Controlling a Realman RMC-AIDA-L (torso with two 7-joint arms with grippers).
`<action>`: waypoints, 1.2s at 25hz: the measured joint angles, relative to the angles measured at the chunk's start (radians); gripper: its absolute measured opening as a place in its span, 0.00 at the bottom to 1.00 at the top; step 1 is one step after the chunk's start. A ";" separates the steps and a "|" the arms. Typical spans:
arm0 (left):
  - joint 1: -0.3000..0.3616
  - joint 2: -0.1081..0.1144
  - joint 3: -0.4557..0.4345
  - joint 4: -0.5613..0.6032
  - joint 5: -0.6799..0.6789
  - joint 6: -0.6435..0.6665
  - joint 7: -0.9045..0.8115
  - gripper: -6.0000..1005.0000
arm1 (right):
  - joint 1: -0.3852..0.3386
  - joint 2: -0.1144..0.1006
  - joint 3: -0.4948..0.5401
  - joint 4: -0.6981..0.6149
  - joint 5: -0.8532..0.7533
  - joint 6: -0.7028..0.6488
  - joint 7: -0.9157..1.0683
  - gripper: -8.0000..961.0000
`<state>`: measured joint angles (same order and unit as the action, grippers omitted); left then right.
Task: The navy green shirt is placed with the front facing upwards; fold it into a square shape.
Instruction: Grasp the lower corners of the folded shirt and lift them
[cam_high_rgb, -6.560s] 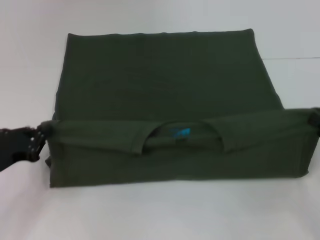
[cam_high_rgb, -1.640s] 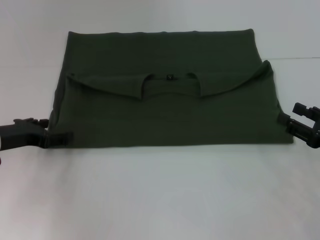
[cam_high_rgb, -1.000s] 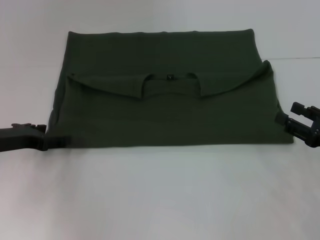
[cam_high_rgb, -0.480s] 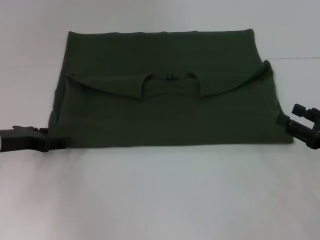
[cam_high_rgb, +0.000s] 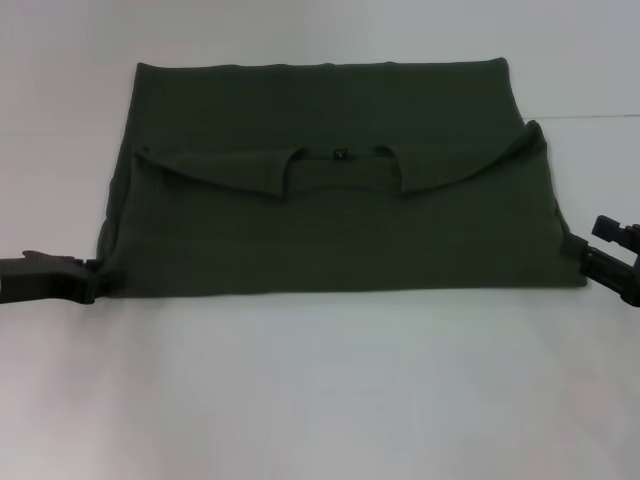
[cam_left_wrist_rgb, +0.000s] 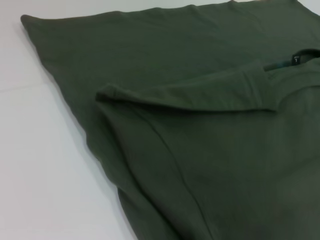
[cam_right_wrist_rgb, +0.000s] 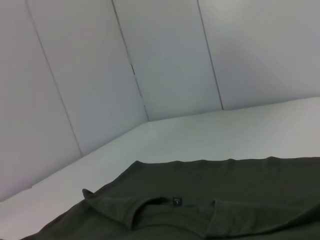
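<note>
Your shirt (cam_high_rgb: 330, 215) lies flat on the white counter (cam_high_rgb: 320, 390), folded once: the collar (cam_high_rgb: 340, 160) edge is laid over the body, and a plain band of cloth shows beyond it on the far side. Your left end effector (cam_high_rgb: 88, 280) sits low on the counter at the shirt's near left corner, tip touching the cloth or just beside it; the whole shirt spreads off toward its inner side. Its fingers are at least partly spread; cannot tell if they are moving. Your right end effector (cam_high_rgb: 590, 262) is just beside the near right corner, shirt spreading inward from it; its fingers are spread. Pale wall panels (cam_right_wrist_rgb: 100, 75) stand behind the counter.
</note>
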<state>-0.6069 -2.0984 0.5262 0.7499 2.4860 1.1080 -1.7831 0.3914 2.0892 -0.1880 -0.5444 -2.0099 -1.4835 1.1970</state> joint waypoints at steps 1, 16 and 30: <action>-0.001 0.000 0.000 0.000 -0.001 0.000 0.000 0.43 | -0.005 0.000 0.003 0.000 0.004 -0.003 0.000 0.72; -0.002 -0.001 -0.004 0.003 -0.021 0.013 0.002 0.09 | -0.092 -0.004 0.026 0.001 0.017 0.096 0.028 0.75; -0.012 0.000 -0.001 0.005 -0.033 0.016 0.005 0.06 | 0.008 -0.002 -0.101 0.042 0.009 0.290 0.117 0.78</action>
<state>-0.6194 -2.0987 0.5247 0.7548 2.4527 1.1240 -1.7777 0.3991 2.0869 -0.2888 -0.5020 -2.0004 -1.1931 1.3143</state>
